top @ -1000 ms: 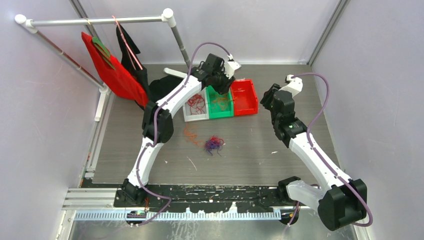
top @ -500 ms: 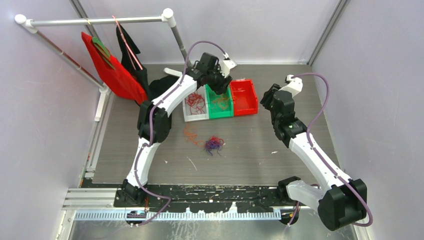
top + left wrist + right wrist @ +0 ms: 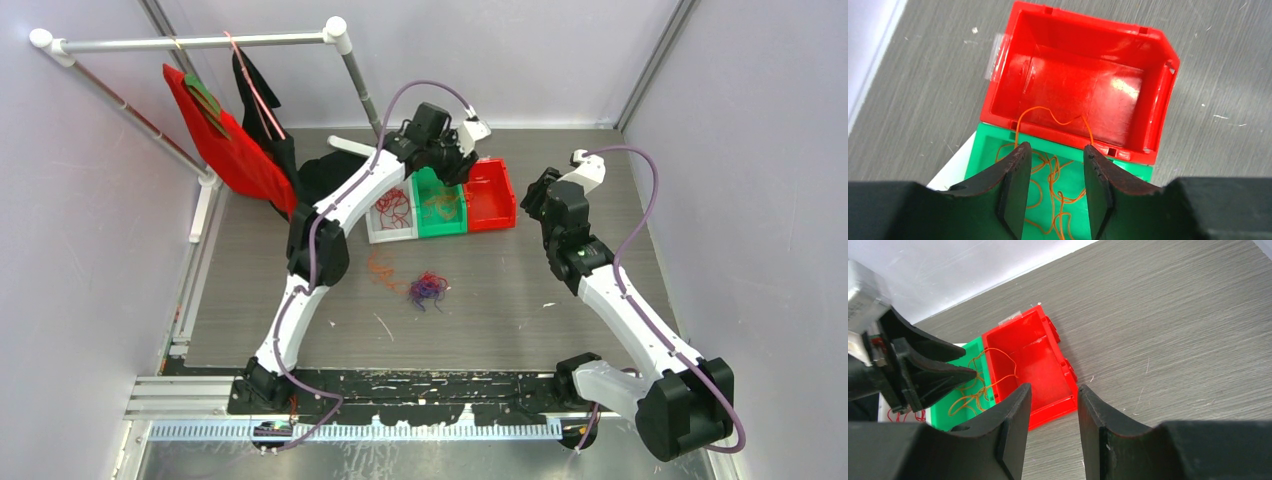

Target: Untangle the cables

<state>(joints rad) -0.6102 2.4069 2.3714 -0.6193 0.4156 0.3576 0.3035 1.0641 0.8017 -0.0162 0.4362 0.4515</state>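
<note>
Table clumps: purple-red clump [image 3: 428, 289] and faint orange clump [image 3: 380, 268] lie loose on the table [image 3: 520, 310], likely awaiting sorting.
Right fingers: right gripper [image 3: 1053, 388] spread and empty, well short of the red bin [image 3: 1033, 365], seemingly on standby.
Orange cables [image 3: 1050, 170]: in the green bin [image 3: 983, 150], one loop spilling into the red bin.
Left fingers: left gripper [image 3: 1055, 150] spread above them, pinching nothing.
Hidden: red cables [image 3: 393, 207] partly behind the left arm; knots unreadable.
</note>
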